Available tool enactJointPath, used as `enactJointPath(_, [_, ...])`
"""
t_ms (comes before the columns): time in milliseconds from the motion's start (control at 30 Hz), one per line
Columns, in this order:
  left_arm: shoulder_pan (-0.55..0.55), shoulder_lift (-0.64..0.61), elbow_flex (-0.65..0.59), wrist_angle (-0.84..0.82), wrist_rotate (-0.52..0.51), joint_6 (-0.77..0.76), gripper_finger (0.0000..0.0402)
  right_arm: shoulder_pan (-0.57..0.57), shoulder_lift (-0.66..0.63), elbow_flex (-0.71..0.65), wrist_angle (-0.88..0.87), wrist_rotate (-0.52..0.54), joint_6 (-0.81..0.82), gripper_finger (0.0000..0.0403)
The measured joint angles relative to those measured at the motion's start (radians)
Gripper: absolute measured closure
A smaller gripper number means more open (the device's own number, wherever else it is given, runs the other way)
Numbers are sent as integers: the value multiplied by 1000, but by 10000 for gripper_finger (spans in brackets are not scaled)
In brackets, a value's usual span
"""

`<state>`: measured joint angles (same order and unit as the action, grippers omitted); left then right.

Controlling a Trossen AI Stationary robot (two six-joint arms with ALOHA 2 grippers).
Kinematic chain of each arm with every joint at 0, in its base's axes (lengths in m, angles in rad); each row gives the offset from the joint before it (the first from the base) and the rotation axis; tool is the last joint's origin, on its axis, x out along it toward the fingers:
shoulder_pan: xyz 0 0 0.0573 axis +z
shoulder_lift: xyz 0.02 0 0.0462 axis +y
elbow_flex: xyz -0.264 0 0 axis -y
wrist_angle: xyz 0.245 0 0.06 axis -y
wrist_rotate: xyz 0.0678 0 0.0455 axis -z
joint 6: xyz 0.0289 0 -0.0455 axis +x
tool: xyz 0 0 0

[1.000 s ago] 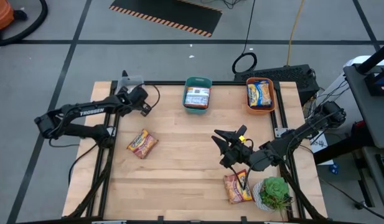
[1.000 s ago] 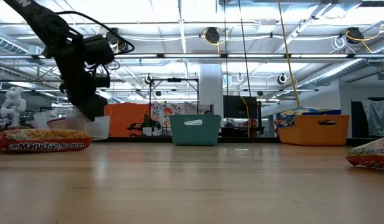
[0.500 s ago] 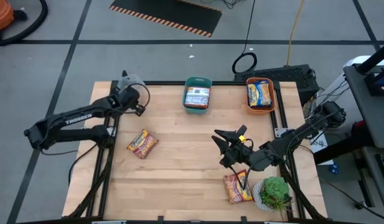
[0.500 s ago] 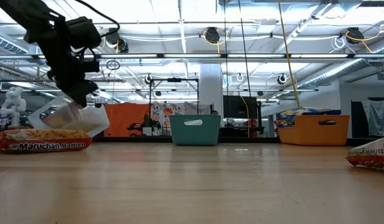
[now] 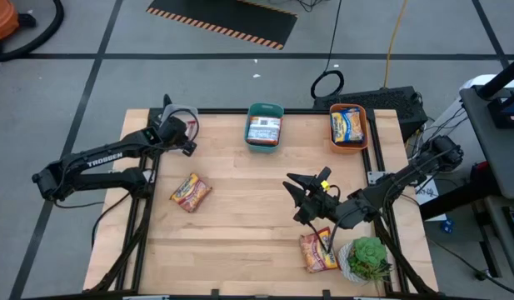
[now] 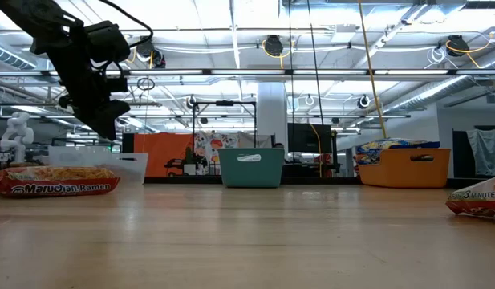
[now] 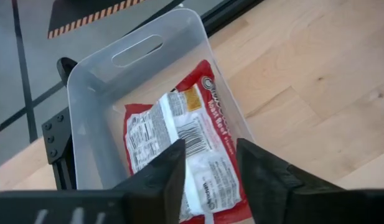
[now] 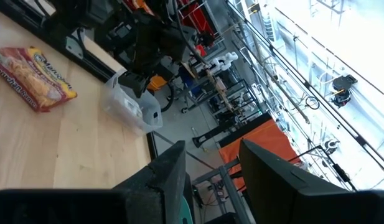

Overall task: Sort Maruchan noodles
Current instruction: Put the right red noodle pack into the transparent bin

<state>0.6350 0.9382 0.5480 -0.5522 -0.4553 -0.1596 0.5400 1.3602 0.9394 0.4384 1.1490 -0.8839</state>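
Red noodle packet [image 7: 185,155] lies sorted in the clear bin [image 7: 92,81], right under the left gripper [image 7: 207,165], whose fingers are apart and empty.

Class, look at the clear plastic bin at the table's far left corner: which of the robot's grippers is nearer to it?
Left. The left gripper hangs right over the clear bin, open above a red packet. The right gripper waits mid-table, far off.
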Motion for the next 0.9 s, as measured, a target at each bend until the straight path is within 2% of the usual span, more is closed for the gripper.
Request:
enactJointPath(133, [0, 0, 1, 0, 0, -13, 230, 0, 0, 0, 4, -1, -3, 257])
enactJointPath(333, [-1, 0, 2, 4, 2, -32, 227, -2, 0, 0, 4, -1, 3, 257])
enactJointPath(433, [-5, -1, 2, 3, 45, -30, 227, -2, 0, 0, 7, -1, 22, 257])
enactJointPath(567, [-36, -3, 15, -8, 106, -33, 227, -2, 0, 0, 7, -1, 113, 257])
enactJointPath(900, [-204, -4, 55, -60, 111, -182, 227, 26, 0, 0, -19, 6, 391, 257])
